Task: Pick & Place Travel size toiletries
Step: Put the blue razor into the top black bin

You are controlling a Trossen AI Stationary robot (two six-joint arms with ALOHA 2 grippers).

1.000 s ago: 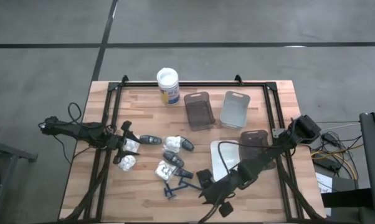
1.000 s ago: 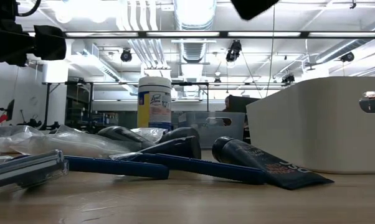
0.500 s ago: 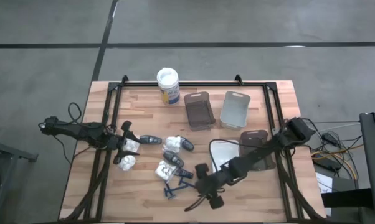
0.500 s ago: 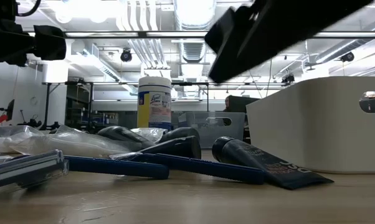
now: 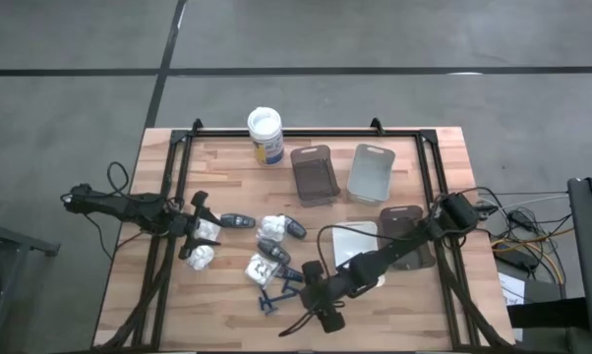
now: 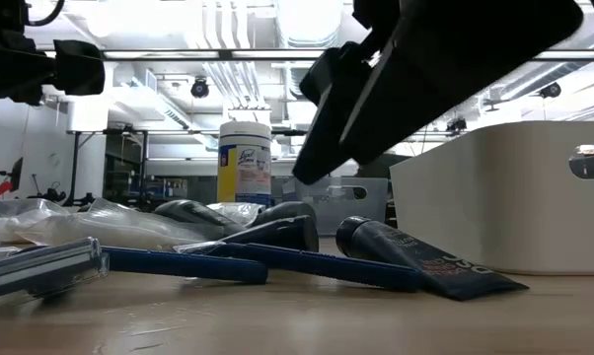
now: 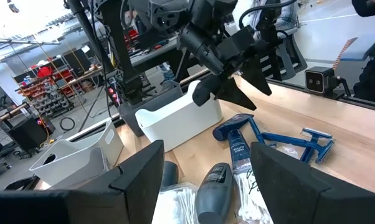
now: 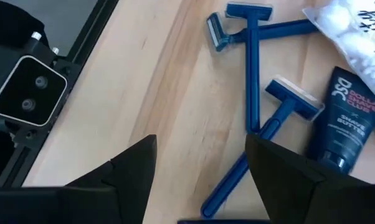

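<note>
Blue razors (image 5: 279,292) lie flat near the table's near edge, beside a black tube (image 5: 288,272), dark grey oval bottles (image 5: 271,253) and white lumpy packets (image 5: 260,267). My right gripper (image 5: 314,292) hangs open just right of the razors. In its wrist view the gripper (image 8: 201,138) sits above a razor's handle, with razors (image 8: 248,56) and the tube (image 8: 343,127) ahead of it. My left gripper (image 5: 193,233) waits open at the table's left side beside two packets (image 5: 204,242). Its wrist view shows a bottle (image 7: 213,186) further ahead and below, in the gap between its fingers.
A white-lidded tub (image 5: 265,136) stands at the far edge. Two trays (image 5: 314,174) (image 5: 372,172) sit far of centre. A white tray (image 5: 353,244) and a dark brown tray (image 5: 404,228) lie under my right arm. A black frame (image 5: 173,187) borders the table. Cables trail off the right edge.
My right gripper has moved toward the table's left edge and down, from beside the white tray to right next to the razors. In the low view it has come down into the picture. Nothing on the table has moved.
</note>
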